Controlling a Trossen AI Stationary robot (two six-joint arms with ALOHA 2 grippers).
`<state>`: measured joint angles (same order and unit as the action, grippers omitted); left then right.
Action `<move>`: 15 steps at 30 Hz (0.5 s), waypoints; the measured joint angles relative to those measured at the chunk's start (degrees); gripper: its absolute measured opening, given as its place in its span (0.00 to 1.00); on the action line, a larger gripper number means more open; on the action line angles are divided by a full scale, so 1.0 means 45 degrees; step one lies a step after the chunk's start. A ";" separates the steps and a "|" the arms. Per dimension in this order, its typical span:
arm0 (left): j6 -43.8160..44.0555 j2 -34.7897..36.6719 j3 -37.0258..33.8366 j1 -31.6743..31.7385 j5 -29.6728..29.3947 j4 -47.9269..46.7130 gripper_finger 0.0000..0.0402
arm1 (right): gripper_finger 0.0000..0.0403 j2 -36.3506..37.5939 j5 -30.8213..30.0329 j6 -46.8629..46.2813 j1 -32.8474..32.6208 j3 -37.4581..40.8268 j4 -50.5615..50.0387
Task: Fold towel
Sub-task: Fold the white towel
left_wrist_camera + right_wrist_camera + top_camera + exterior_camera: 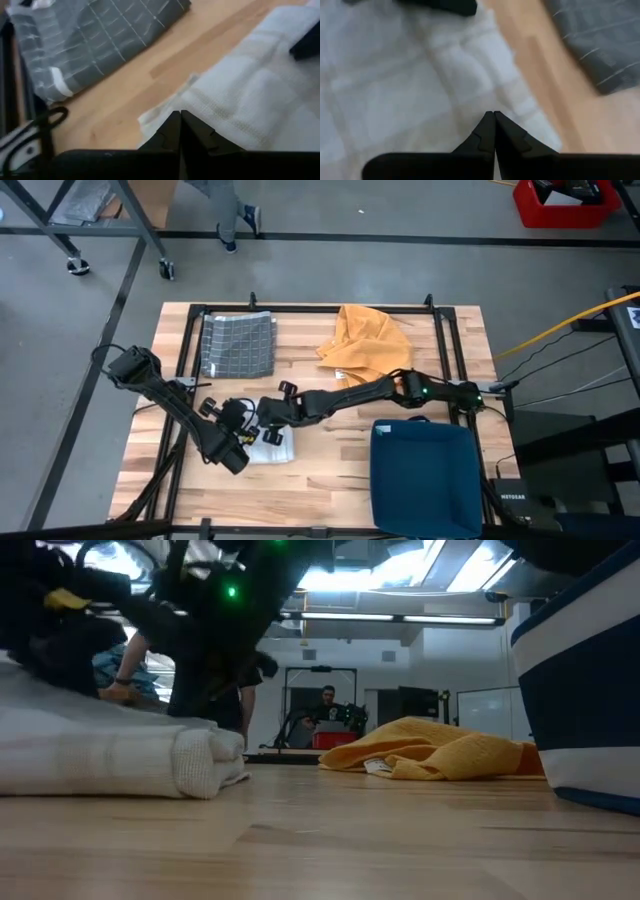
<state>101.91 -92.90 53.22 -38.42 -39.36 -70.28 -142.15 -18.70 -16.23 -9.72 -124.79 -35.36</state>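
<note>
White waffle-weave towel [272, 442], dark grey towel [238, 345] with a thin white grid, mustard-yellow cloth [366, 340], navy blue bin [424, 475] with a white stripe, all on a light wood table [330, 470] with a black frame, red crate on the floor beyond.

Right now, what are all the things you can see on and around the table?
white towel: 1, white, near front left of table, under both end effectors
grey towel: 1, grey checked, back left
orange towel: 1, orange, crumpled, back middle
blue bin: 1, dark blue, front right
table: 1, light wood
red crate: 1, red, floor beyond table
left end effector: shut, at white towel's edge
right end effector: shut, over white towel
</note>
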 joint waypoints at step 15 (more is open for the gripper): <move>0.0605 0.0039 -0.3045 0.0030 -0.0231 0.3991 0.00 | 0.01 -0.0907 0.0276 -0.0005 0.0000 -0.0010 -0.0039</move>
<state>104.64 -92.73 39.52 -38.28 -40.40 -52.31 -146.23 -17.46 -16.25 -9.72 -124.84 -35.53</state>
